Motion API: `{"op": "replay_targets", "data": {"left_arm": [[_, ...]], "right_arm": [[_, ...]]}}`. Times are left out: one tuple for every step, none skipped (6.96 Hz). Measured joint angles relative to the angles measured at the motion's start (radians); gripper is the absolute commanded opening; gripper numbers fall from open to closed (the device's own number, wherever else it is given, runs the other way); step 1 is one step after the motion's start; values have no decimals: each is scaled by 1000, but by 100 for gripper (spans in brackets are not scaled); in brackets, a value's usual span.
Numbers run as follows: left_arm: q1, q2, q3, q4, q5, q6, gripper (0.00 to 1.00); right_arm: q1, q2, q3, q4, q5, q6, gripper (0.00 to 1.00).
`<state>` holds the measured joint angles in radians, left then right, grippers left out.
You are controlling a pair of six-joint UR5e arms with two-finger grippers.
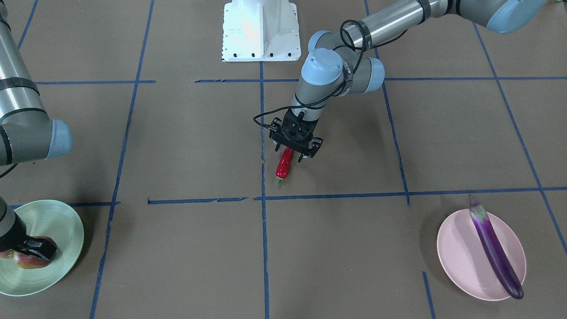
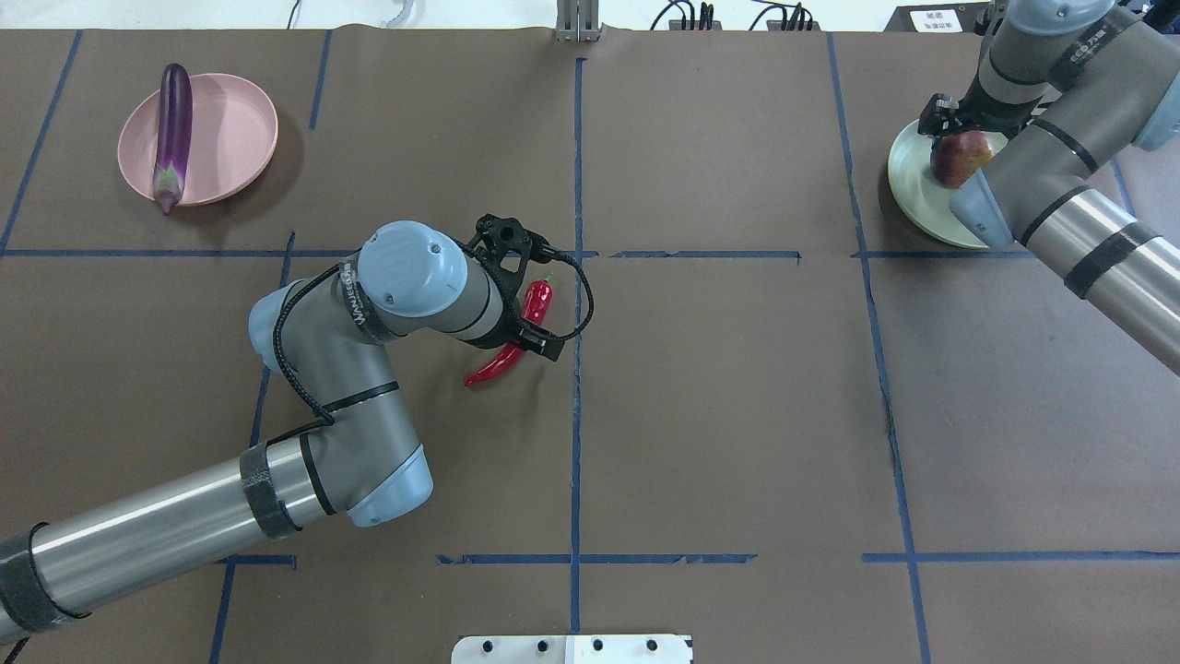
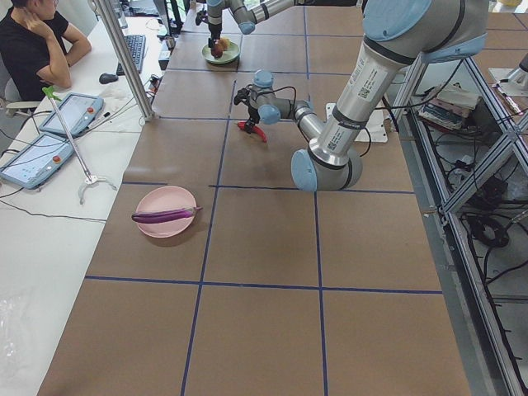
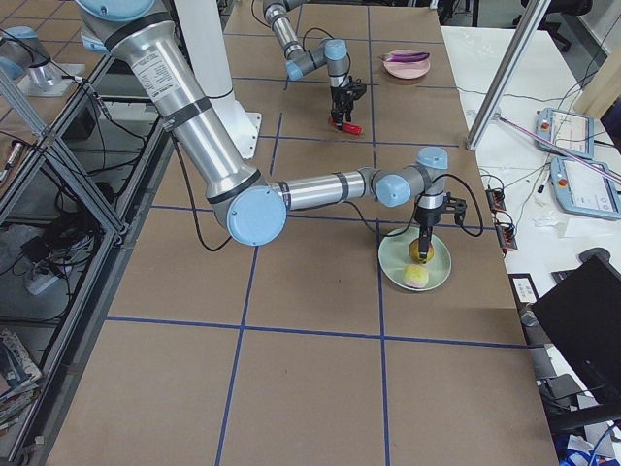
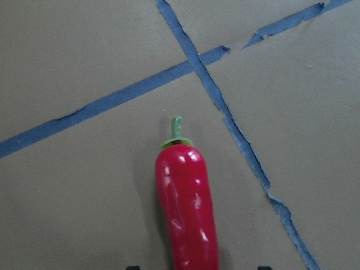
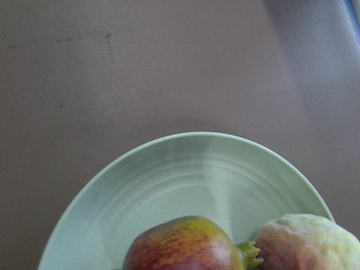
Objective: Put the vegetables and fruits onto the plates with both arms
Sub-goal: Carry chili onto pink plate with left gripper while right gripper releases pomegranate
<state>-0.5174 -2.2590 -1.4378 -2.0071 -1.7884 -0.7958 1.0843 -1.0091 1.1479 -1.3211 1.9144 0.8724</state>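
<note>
Centre frame, grasp step: left gripper (image 1: 290, 154) wide open astride red chili pepper (image 1: 284, 166) on table (image 1: 186, 146); next likely closing, carrying to pink plate (image 1: 460, 261), lower right, beside eggplant (image 1: 494, 250); right gripper (image 1: 34, 249) at mottled fruit (image 1: 26, 262) on green plate (image 1: 48, 217), lower left, grip impossible to tell.

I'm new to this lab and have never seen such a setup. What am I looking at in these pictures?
Two silver-grey robot arms work at a taped brown table. Four pictures come from fixed cameras around the table, two from cameras on the wrists. The left arm holds its jaws open astride a glossy red chili pepper lying on the table. The right arm has its jaws at a mottled red-yellow round fruit on a pale green plate, beside a pale green-yellow fruit; whether they grip it is unclear. A long purple eggplant lies across a pale pink plate.
</note>
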Motion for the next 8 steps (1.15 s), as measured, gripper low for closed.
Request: {"op": "replay_targets", "data": {"left_arm": [[0, -1, 8, 1, 13, 0, 22], [0, -1, 13, 2, 19, -2, 2], [-6, -2, 11, 4, 22, -3, 0], [-22, -4, 7, 6, 21, -7, 0], [-53, -7, 2, 6, 19, -16, 0], [-105, -4, -7, 6, 18, -37, 0], [-174, 12, -16, 5, 17, -77, 0], [-251, 60, -24, 2, 15, -126, 1]], "right_arm": [[1, -1, 1, 0, 1, -6, 100], [3, -1, 1, 0, 4, -8, 100], [6, -1, 3, 0, 8, -10, 100], [9, -1, 7, 0, 10, -10, 100], [21, 0, 18, -3, 28, -10, 100], [50, -1, 42, -8, 78, -11, 100], [83, -10, 74, -11, 141, -11, 100], [106, -32, 119, -12, 192, -11, 100]]}}
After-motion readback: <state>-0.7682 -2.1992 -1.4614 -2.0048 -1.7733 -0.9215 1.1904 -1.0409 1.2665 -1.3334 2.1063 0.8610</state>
